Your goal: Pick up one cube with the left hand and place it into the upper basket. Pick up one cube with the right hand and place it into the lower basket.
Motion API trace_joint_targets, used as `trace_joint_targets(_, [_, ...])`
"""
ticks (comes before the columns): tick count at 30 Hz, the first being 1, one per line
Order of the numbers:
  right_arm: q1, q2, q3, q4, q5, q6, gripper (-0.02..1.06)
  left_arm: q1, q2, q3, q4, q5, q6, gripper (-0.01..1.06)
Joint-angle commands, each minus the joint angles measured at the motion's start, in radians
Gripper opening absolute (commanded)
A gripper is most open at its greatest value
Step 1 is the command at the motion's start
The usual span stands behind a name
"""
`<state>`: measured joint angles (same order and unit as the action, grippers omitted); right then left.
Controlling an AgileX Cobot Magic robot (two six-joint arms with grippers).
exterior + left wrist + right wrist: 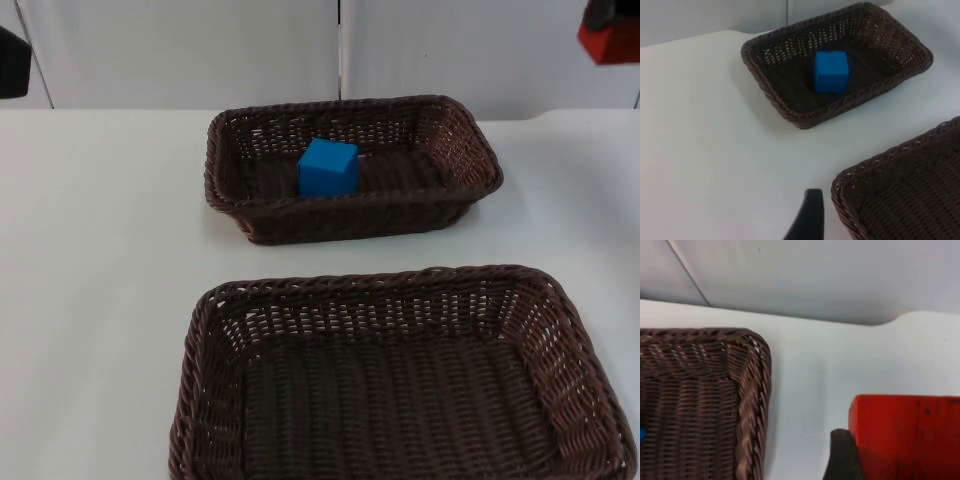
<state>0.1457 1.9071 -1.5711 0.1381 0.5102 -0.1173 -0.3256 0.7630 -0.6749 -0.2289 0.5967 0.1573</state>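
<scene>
With the blue cube lying in the upper basket, my right claw is clamping the red cube beyond that basket's right end, lower basket waiting, left claw state unclear.

Colours and weave patterns

Upper basket: dark brown wicker weave, with a solid blue cube inside it. Lower basket: same dark brown weave. Red cube at the right gripper, black. Table: plain white.
</scene>
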Motion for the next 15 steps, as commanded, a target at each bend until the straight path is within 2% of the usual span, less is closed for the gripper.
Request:
trace_joint_targets(1, [0.004,-0.037,-0.003,-0.016,0.024,-0.007,0.0,0.002,-0.006,0.007,0.012,-0.007,-0.005,0.77])
trace_joint_targets(15, [0.004,-0.133,-0.003,-0.031,0.161,-0.007,0.0,0.002,-0.006,0.007,0.017,-0.007,-0.005,0.77])
